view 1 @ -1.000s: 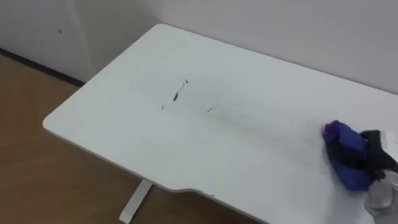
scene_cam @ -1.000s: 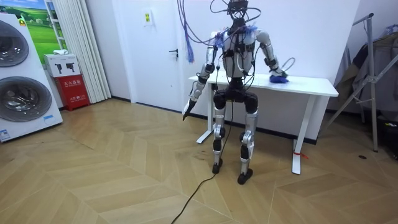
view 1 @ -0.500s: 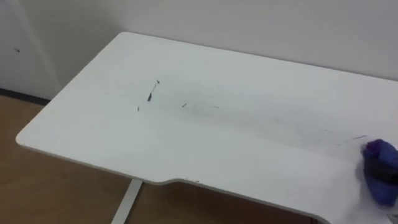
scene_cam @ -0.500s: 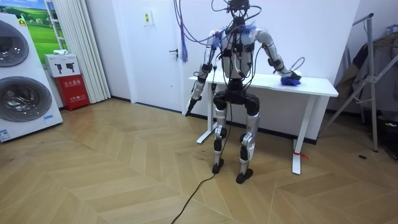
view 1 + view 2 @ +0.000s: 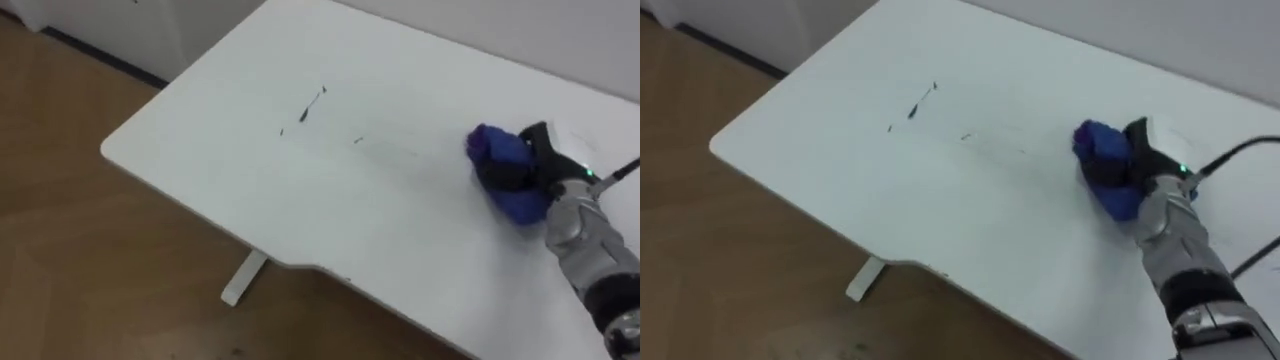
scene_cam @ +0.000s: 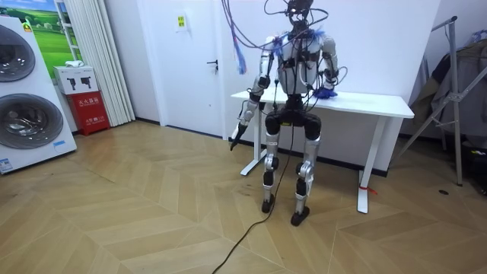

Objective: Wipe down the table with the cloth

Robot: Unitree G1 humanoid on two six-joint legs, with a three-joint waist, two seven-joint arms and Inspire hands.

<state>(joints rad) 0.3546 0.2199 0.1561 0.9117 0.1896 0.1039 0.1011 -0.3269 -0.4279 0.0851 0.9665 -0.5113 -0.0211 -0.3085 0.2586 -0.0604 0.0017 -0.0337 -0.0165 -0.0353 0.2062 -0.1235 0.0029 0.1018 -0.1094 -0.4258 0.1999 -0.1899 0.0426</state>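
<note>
Right robot hand [image 5: 545, 160] is clamped on the blue cloth [image 5: 503, 172], dark fingers [image 5: 1118, 166] curled over the wad. Cloth sits flat on the desk [image 5: 250, 180], right half of the top, toward the back edge. The forearm comes in from the lower right, above the desktop.

Dark marks [image 5: 310, 105] are on the desk left of the cloth: one short slanted streak with a few small specks around it, and one more speck [image 5: 357, 140] closer to the cloth. Cloth is apart from all of them, not touching.

Front edge of the desk has a shallow cut-in. The white desk leg [image 5: 243, 278] shows under it, standing on the wooden floor [image 5: 90, 260].

Room view: the robot stands upright at the front of the desk, facing it and the wall, with the right arm reaching onto the top where the cloth is. Left robot hand [image 6: 237, 135] hangs low beside the desk end on the room view's left, clear of the desktop; can't tell its finger state from here. Washing machines [image 6: 23, 99] are far on the room view's left, and a door [image 6: 198, 61] is behind the desk end.
</note>
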